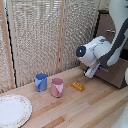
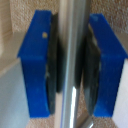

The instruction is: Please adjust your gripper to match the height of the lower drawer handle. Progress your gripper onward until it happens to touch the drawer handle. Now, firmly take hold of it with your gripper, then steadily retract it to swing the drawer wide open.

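Note:
In the wrist view the silvery drawer handle (image 2: pixel 74 45) runs between my two dark blue fingers (image 2: pixel 35 65), and the dark pads press on it from both sides. In the exterior view my gripper (image 1: pixel 91 73) sits at the front of the lower dark brown drawer (image 1: pixel 116 76) at the exterior view's right, at handle height. A short piece of the handle (image 1: pixel 103 69) shows beside the white arm. The arm hides much of the drawer front. The twin upper drawer front (image 1: pixel 107 25) with its own bar is above.
On the wooden table (image 1: pixel 95 107) stand a blue cup (image 1: pixel 41 81), a pink cup (image 1: pixel 57 87) and a small yellow block (image 1: pixel 77 85). A white plate (image 1: pixel 12 110) lies at the exterior view's left front. A wicker screen (image 1: pixel 40 35) stands behind.

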Available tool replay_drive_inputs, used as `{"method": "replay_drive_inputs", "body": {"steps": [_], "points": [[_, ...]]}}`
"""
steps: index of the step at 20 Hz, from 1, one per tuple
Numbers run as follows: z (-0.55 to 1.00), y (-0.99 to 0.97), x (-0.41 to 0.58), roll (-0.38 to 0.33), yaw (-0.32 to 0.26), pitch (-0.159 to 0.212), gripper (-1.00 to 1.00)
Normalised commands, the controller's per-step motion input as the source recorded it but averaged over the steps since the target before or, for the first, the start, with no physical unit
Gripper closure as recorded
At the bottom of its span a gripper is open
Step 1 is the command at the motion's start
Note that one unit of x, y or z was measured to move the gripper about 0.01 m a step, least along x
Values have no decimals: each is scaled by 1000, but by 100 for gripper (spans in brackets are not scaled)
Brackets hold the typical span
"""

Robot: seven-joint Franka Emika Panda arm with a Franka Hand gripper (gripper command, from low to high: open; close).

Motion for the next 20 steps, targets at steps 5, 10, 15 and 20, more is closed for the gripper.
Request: {"method": "replay_drive_inputs", "body": {"steps": [5,10,15,20], "points": [[81,23,109,5,20,18,-100],[510,0,66,111,-18,-10,-100],[510,164,-3,196,-107,-91,-100],[249,405,-43,294,-113,-46,-100]]}}
